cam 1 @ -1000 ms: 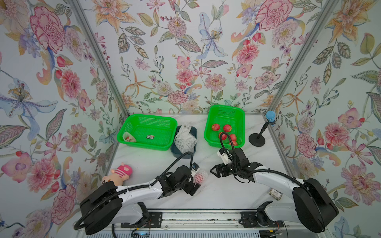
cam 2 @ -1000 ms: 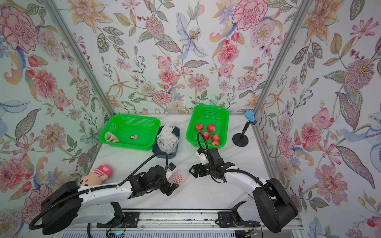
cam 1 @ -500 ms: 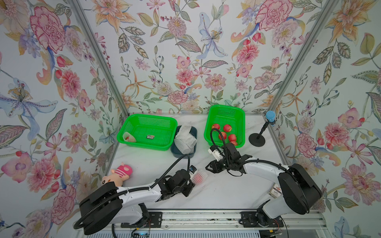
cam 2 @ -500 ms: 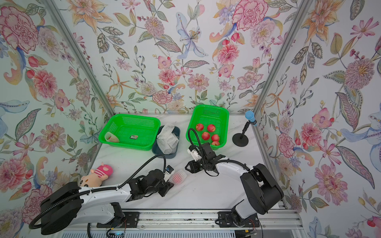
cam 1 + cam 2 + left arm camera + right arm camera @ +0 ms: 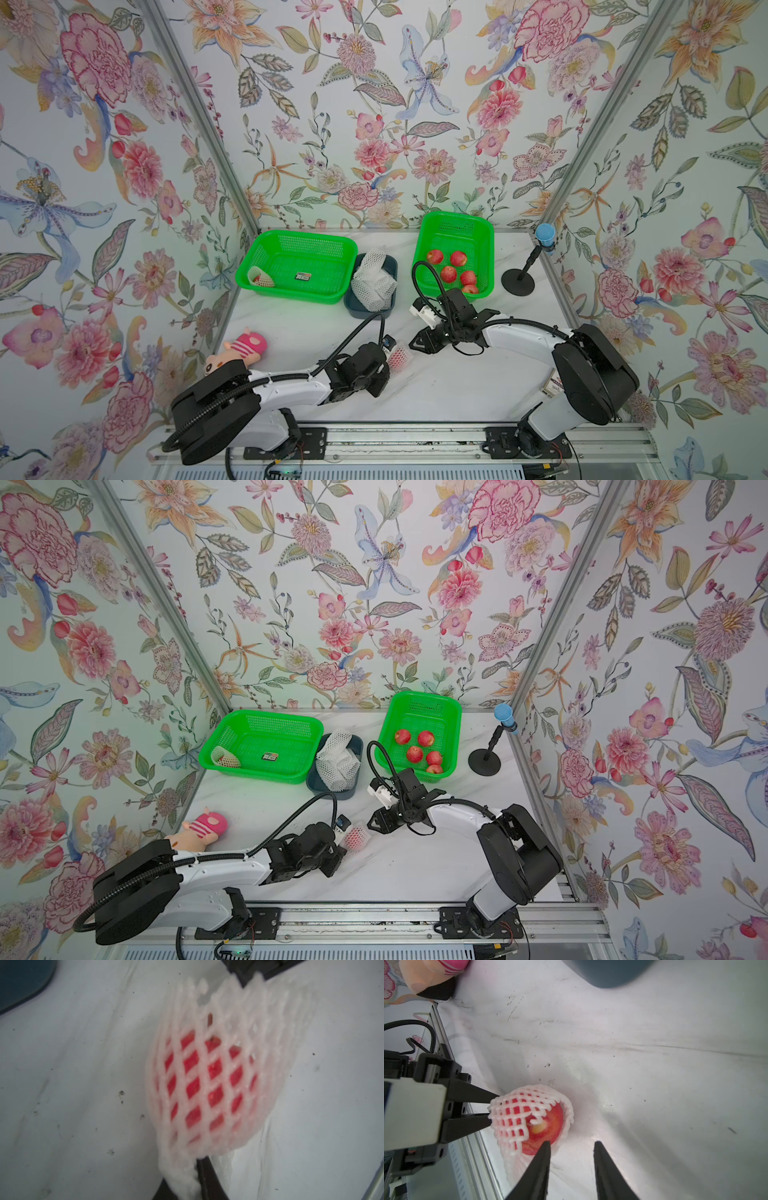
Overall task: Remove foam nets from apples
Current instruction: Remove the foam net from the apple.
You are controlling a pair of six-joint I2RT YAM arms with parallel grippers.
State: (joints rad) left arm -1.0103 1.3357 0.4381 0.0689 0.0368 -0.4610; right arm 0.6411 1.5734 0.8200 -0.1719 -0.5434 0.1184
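Observation:
A red apple (image 5: 400, 358) (image 5: 356, 838) (image 5: 207, 1088) lies in its white foam net (image 5: 517, 1113) on the marble table, front centre. My left gripper (image 5: 386, 362) (image 5: 195, 1167) (image 5: 493, 1108) is shut on the net's bunched end, on the side away from the right arm. The net's other end gapes and bare apple skin (image 5: 550, 1124) shows there. My right gripper (image 5: 415, 345) (image 5: 372, 825) (image 5: 571, 1142) is open just right of the apple; one fingertip (image 5: 546, 1145) is at the apple's edge and nothing is between the fingers.
A green basket (image 5: 455, 216) at the back right holds several bare apples (image 5: 449, 274). A dark blue bin (image 5: 361, 313) holds empty foam nets (image 5: 372, 282). The left green basket (image 5: 307, 237) holds a netted apple (image 5: 259, 277). Also here: pink plush toy (image 5: 243, 347), microphone stand (image 5: 517, 282).
My left gripper has closed on the net's end. My right gripper has moved left to the apple and its jaws have narrowed.

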